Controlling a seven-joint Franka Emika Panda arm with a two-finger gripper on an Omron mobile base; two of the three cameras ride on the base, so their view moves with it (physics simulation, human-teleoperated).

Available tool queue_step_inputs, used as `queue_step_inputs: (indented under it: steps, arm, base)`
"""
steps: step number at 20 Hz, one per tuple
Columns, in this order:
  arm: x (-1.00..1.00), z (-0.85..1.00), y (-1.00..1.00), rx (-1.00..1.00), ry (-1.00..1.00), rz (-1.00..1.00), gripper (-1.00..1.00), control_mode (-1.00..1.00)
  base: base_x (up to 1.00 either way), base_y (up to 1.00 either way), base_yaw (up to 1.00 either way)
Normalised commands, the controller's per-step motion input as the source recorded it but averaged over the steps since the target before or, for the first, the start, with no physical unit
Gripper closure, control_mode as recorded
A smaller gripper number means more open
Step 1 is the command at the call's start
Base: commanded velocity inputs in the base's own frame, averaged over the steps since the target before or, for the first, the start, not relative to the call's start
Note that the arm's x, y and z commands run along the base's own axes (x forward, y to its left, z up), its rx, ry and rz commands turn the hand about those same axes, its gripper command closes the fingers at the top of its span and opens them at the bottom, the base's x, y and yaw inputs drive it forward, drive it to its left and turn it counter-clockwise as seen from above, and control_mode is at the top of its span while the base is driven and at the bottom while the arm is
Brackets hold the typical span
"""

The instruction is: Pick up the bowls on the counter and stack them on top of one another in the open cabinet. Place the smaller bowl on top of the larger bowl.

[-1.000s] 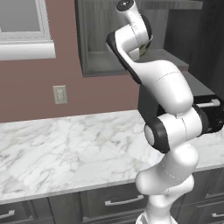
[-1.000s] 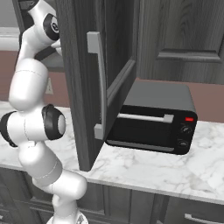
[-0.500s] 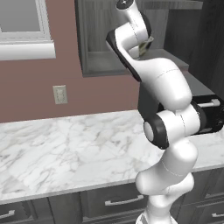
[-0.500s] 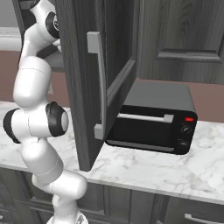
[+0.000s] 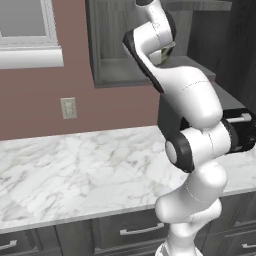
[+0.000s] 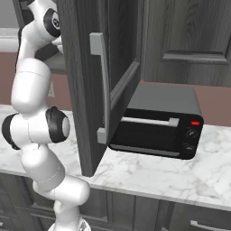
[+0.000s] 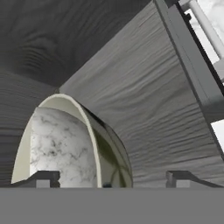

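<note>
The wide olive-beige larger bowl (image 7: pixel 89 144) with a pale cream rim sits on the flat shelf of the dark grey wood-grain open cabinet (image 7: pixel 144 100). In the hand view it lies at about 7 o'clock, seen close, its rim curving from 9 o'clock up and down to 6 o'clock. Its inside shows a white, grey-veined marbled look. In the left base view the cabinet (image 5: pixel 112 45) is at 12 o'clock, above the white marble counter (image 5: pixel 75 170).

Both base views look forward from behind, sharing the counter (image 5: pixel 75 170); the hand view peers close into the open cabinet (image 7: pixel 144 100).
</note>
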Motion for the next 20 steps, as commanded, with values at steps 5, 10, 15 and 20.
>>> queue_step_inputs:
  steps: [5,10,15,20]
  arm:
    - [-0.37,0.09,0.00,0.00,0.00,0.00,-1.00,-1.00]
    - [-0.55,0.04,0.00,0.00,0.00,0.00,-1.00,-1.00]
    - [-0.60,0.03,0.00,0.00,0.00,0.00,-1.00,-1.00]
    - [-0.74,0.00,0.00,0.00,-0.05,0.00,-1.00,-1.00]
  base:
    - [0.00,0.00,0.00]
    - [0.00,0.00,0.00]
    - [0.00,0.00,0.00]
    - [0.00,0.00,0.00]
